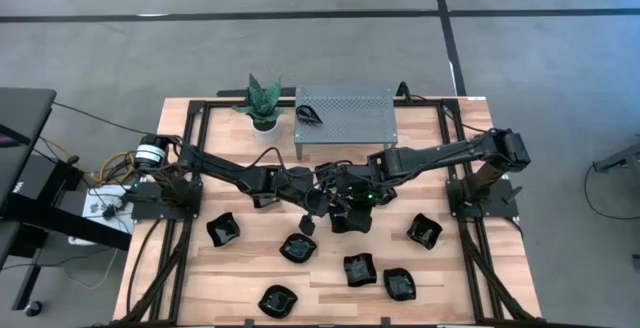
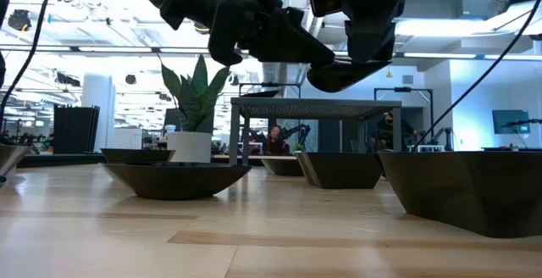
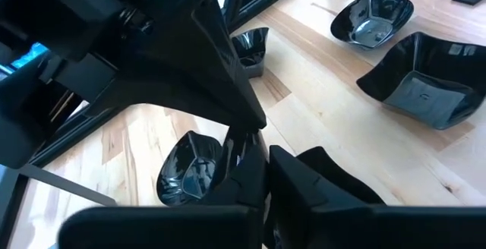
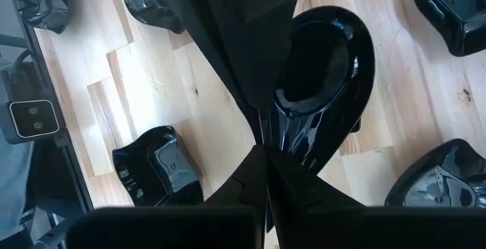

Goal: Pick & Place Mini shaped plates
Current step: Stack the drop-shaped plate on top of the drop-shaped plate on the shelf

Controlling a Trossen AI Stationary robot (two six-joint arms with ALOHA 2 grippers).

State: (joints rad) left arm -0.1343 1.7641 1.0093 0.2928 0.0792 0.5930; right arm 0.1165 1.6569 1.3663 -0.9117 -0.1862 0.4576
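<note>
- Right end effector (image 4: 262,154) appears pinched on the rim of a glossy black oval mini plate (image 4: 319,74), held above the wooden tabletop (image 4: 152,89).
- Left end effector (image 3: 262,169), just beside it: cannot tell its fingers.
- The plate looks light, rigid and slippery; grip its thin rim.

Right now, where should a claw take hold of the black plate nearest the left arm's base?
Grip the plate by its raised rim, coming straight down from above: it sits upright, open side up, with bare table around it.
</note>
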